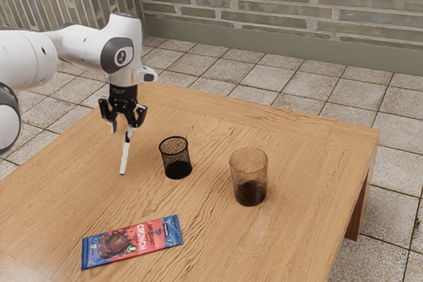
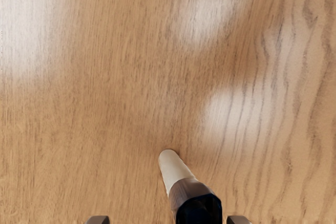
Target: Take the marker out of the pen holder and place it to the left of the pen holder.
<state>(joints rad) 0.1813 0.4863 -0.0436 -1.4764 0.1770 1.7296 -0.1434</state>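
Over the table (image 1: pixel 205 229), the gripper (image 1: pixel 121 129) stands open, its fingers well apart. The white marker (image 1: pixel 124 158) with a dark upper end is nearly upright, slightly tilted, just below and between the fingertips; whether its lower end touches the table I cannot tell. In the wrist view the marker (image 2: pixel 178 174) lies nearer one fingertip, with a wide gap to the other. The black mesh pen holder (image 1: pixel 176 162) stands upright, apart from the marker, toward the exterior view's right.
A brownish transparent cup (image 1: pixel 249 176) stands beside the pen holder, toward the exterior view's right. A red and blue chocolate bar (image 1: pixel 132 240) lies flat at the nearer part of the table.
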